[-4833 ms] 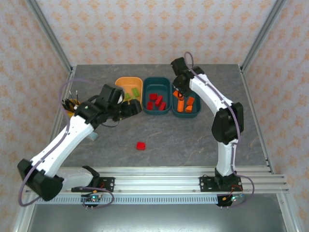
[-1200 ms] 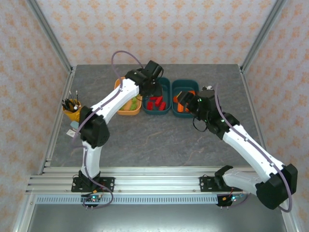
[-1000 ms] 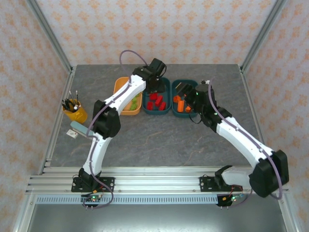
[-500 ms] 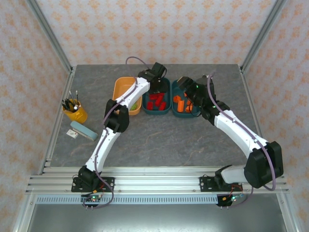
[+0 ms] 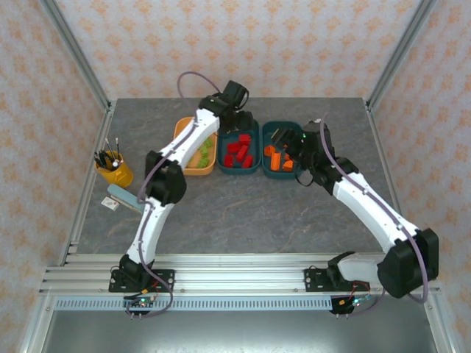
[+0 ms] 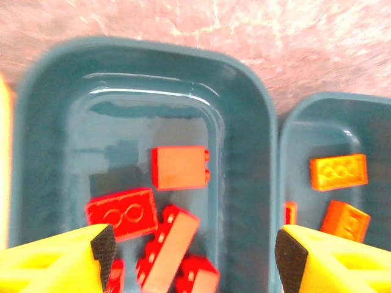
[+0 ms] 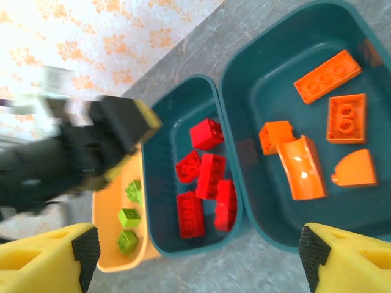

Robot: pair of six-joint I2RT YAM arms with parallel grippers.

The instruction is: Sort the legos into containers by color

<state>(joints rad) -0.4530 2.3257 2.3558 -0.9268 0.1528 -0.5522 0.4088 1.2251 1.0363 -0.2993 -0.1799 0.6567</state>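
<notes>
Left wrist view is washed out by glare: my left end effector [image 6: 195, 249] shows just its two yellow fingertips at the bottom corners, and they and the frame edge cut off the nearest red legos [image 6: 180, 168] in the middle teal tray [image 6: 244, 152]. The right teal tray [image 6: 293, 159] is cropped to a strip with a few orange legos [image 6: 338, 172], and the orange tray [image 6: 3, 152] is no more than a sliver at the left edge. From the right wrist, my left arm is a dark blur across the far ends of the orange and middle trays, so I cannot make out what lies under it; three green legos [image 7: 128, 217] show in the orange tray. From the top camera both end effectors cover parts of the trays. A few seconds ago a single red brick lay on the bare tabletop [image 5: 257, 213] and my left arm was low on the left; that brick has left its spot, and the left arm now reaches to the far end of the middle tray. My left end effector stands spread wide with nothing between its fingers, above the red legos. My right end effector [image 7: 198, 250] is spread wide too, holding nothing, above the right tray.
</notes>
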